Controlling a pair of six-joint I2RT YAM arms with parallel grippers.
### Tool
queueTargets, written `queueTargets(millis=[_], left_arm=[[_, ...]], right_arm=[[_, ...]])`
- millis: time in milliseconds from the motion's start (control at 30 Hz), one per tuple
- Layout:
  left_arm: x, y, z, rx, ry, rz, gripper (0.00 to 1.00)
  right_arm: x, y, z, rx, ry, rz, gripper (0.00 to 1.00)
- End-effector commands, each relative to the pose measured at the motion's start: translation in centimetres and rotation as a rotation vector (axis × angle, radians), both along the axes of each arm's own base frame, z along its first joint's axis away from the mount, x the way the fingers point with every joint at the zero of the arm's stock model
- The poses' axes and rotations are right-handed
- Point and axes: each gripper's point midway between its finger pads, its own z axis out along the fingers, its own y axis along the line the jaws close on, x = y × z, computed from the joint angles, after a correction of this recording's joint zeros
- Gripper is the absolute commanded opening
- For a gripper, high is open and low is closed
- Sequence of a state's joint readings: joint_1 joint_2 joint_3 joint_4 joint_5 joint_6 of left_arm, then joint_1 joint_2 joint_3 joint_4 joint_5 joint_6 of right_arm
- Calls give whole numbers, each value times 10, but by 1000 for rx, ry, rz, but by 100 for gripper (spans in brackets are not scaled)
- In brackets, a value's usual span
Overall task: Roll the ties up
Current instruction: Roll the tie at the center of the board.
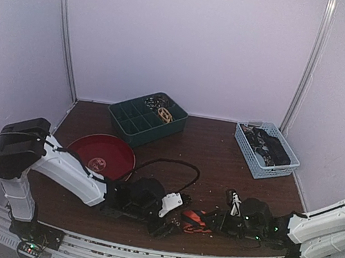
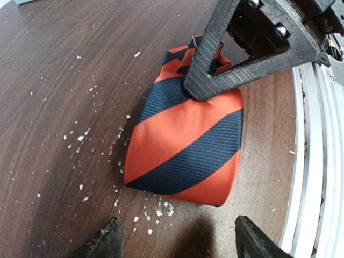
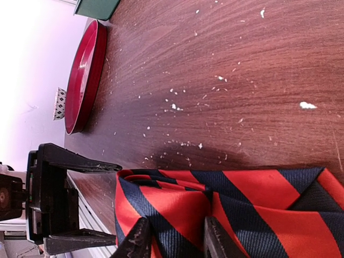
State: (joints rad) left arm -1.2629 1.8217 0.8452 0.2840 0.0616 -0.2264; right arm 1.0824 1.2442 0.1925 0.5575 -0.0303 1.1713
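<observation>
Striped tie [image 2: 185,150] folded; right gripper [image 3: 177,239] apparently pinching it; left gripper [image 2: 177,243] spread

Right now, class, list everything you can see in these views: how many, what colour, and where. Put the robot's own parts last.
table: one, dark brown wood
striped tie: one, orange-red and navy, folded near the front edge, between the grippers
green tray: one, dark green, back centre
coiled ties: at least two, tan and dark patterned, in the green tray
blue basket: one, light blue, back right
dark fabric: count unclear, blackish, in the blue basket
red plate: one, red, left side
black cable: one, black, looping beside the red plate
crumbs: many, white, scattered on the table
left gripper: one, black, open, short of the striped tie
right gripper: one, black, shut on the striped tie
</observation>
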Motion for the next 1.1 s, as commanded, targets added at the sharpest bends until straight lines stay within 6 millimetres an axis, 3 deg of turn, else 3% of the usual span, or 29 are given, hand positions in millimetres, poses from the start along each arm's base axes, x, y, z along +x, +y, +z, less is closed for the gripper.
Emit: queueTargets(millis=[0, 367, 533, 1067], left_arm=[[7, -11, 25, -63, -63, -24, 68], [20, -4, -3, 10, -27, 78, 18], [25, -11, -9, 15, -23, 93, 3], [22, -36, -2, -63, 22, 61, 0]], right_arm=[[-10, -22, -23, -120, 25, 4, 33], [-11, -27, -25, -158, 11, 19, 30], [-10, -30, -28, -177, 10, 8, 29], [-9, -38, -28, -190, -7, -9, 28]])
